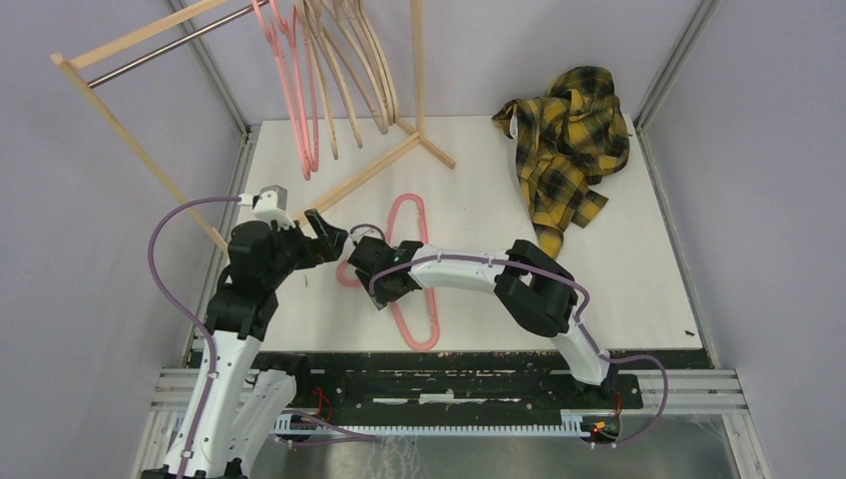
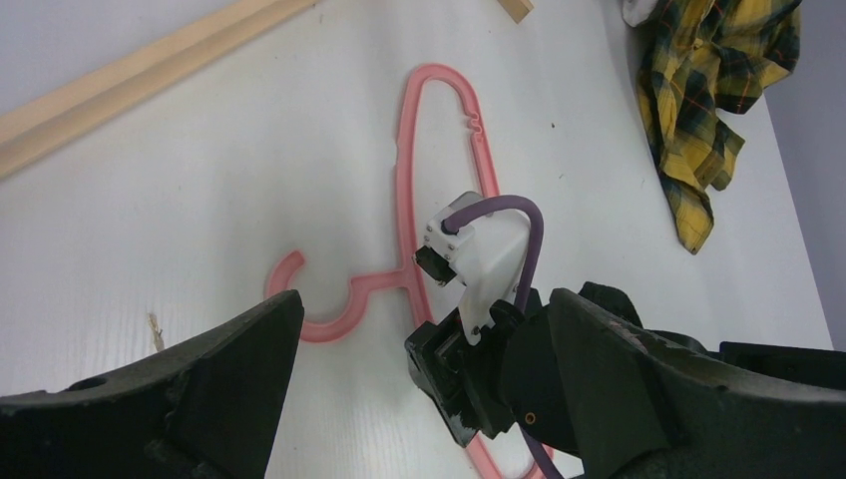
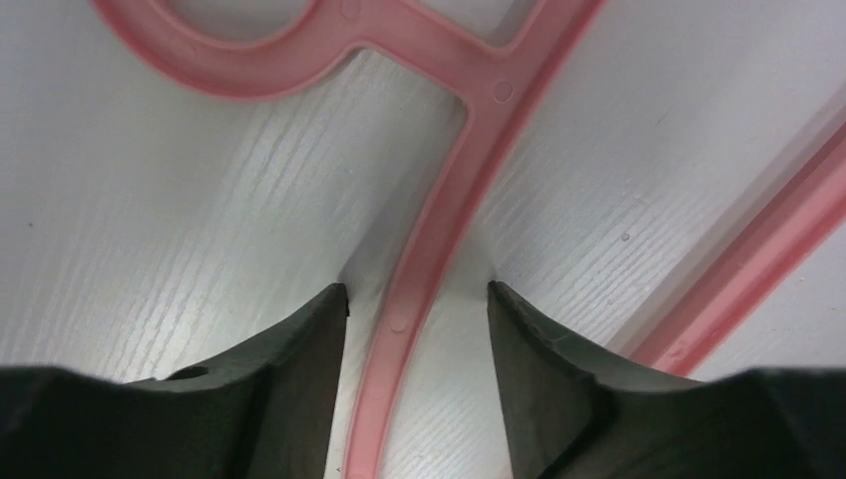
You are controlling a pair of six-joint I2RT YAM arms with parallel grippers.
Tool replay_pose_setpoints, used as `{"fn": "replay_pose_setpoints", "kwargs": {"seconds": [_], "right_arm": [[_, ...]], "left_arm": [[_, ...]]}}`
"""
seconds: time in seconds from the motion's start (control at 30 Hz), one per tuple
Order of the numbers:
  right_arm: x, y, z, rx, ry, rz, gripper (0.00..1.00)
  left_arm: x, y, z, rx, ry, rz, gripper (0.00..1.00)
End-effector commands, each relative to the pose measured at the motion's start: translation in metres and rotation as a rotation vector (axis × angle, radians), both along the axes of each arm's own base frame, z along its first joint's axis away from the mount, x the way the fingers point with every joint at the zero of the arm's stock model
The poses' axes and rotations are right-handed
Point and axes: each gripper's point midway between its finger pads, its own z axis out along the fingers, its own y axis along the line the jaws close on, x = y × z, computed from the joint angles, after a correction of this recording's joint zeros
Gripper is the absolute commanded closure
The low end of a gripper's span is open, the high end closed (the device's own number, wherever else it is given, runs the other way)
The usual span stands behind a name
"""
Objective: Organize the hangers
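Observation:
One pink hanger (image 1: 404,208) lies flat on the white table, its hook (image 2: 299,321) pointing left. My right gripper (image 1: 371,271) is down at the table near the hook. In the right wrist view its jaws (image 3: 417,299) are open and straddle the hanger's thin bar (image 3: 439,230) without touching it. My left gripper (image 1: 337,239) is open and empty, just left of and above the right one. In the left wrist view (image 2: 427,299) it looks down on the hanger (image 2: 404,170). More pink hangers (image 1: 299,100) and several beige hangers (image 1: 364,70) hang on the rack.
The wooden rack (image 1: 130,140) with its metal rail (image 1: 160,52) stands at the back left, and its foot (image 1: 379,165) runs across the table. A yellow plaid shirt (image 1: 564,150) lies crumpled at the back right. The table edge (image 1: 688,299) runs along the right.

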Motion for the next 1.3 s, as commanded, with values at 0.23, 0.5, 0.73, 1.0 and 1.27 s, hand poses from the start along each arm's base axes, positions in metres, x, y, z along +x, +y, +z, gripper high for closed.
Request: {"fn": "replay_pose_setpoints", "kwargs": {"seconds": [0.23, 0.5, 0.73, 1.0, 1.27], "right_arm": [[0.042, -0.041, -0.024, 0.087, 0.041, -0.214, 0.85], [0.095, -0.028, 0.068, 0.776, 0.197, -0.372, 0.99], [0.111, 0.029, 0.176, 1.236, 0.296, -0.293, 0.99], [0.126, -0.007, 0.137, 0.806, 0.122, -0.396, 0.54], [0.177, -0.045, 0.125, 0.394, -0.107, -0.441, 0.32]], "left_arm": [[-0.019, -0.009, 0.028, -0.041, -0.063, -0.059, 0.00], [-0.029, -0.032, 0.008, -0.111, -0.037, -0.185, 0.01], [-0.030, -0.048, -0.008, -0.194, -0.021, -0.248, 0.01], [-0.034, -0.044, -0.018, -0.179, 0.003, -0.232, 0.01], [-0.030, -0.047, -0.011, -0.211, 0.001, -0.228, 0.02]]}}
